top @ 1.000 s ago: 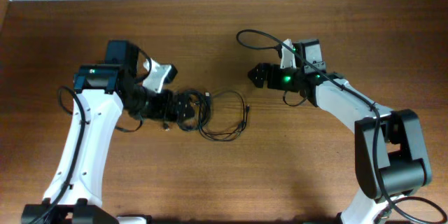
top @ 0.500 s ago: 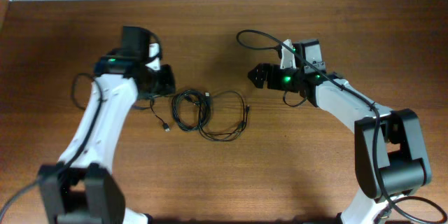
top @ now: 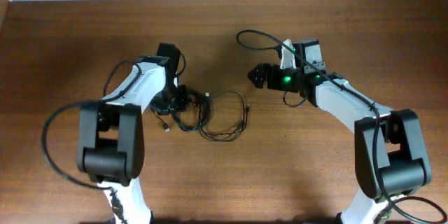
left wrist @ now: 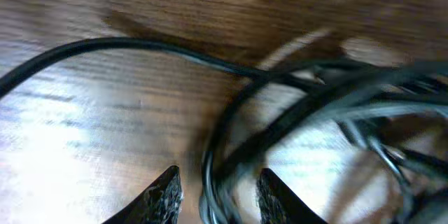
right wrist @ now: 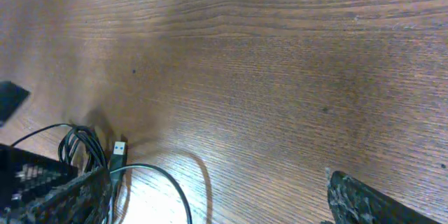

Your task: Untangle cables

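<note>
Swinging in over the pile within the last second, the left tool (top: 175, 101) now sits low on the left edge of the cables (top: 210, 112), where before it hung off to their left. Its jaws, wide a moment ago, have narrowed to about halfway and straddle a few strands; the left wrist view shows those cords running up between the fingertips (left wrist: 166, 194), with a sliver of gap on one side. I cannot tell whether they are truly pinched. My reading is that a first grab on the knot is being made, and no cord has been pulled free yet.

The right tool (top: 259, 75) has not stirred. It hovers with jaws fully apart and empty, just behind the right edge of the pile.

The cables lie mid-bench (top: 315, 175), between the two arms. They are thin dark cords: a tight multi-strand coil on the left, a wider single loop overlapping it on the right, and a short tail with a small plug (top: 165, 127) trailing to the lower left.
</note>
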`<state>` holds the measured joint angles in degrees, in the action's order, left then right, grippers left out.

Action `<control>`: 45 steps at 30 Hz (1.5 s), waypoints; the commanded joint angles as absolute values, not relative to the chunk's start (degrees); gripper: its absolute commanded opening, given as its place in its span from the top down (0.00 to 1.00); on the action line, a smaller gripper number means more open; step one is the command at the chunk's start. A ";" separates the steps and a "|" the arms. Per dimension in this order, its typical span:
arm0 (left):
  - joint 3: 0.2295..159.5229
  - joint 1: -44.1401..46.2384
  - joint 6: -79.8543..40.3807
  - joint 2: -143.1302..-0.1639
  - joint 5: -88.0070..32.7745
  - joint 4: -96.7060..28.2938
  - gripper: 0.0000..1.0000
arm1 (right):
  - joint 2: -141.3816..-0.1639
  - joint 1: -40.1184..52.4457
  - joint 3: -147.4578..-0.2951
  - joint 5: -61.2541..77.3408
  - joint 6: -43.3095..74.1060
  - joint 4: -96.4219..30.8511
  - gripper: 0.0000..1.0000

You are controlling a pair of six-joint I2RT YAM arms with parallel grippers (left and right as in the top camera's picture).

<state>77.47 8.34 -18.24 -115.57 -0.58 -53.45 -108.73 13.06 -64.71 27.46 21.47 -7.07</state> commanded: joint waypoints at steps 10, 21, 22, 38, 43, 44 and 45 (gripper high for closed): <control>81.52 5.69 -1.50 -111.07 -14.06 -52.12 1.00 | -109.34 12.95 -64.95 27.14 21.50 -6.92 0.02; 81.49 1.43 18.96 -106.74 -40.01 -44.95 1.00 | -108.60 9.47 -64.97 54.15 21.45 -9.85 0.02; 81.49 0.08 18.94 -106.74 -43.72 -44.23 1.00 | -108.07 6.61 -64.97 68.51 21.52 -4.25 0.02; 78.94 -1.96 4.49 -106.91 -37.63 -47.16 1.00 | -107.46 8.01 -64.38 61.56 20.36 -10.24 0.11; 78.94 -1.98 4.58 -106.91 -37.74 -47.11 1.00 | -106.26 8.25 -64.42 58.50 16.27 -17.32 0.65; 78.94 -1.91 6.48 -106.91 -39.51 -47.11 1.00 | -104.86 8.29 -64.45 59.64 16.10 -17.32 0.64; 78.94 -1.85 8.80 -106.91 -42.06 -47.18 1.00 | -103.79 8.29 -64.53 61.04 15.09 -17.37 0.64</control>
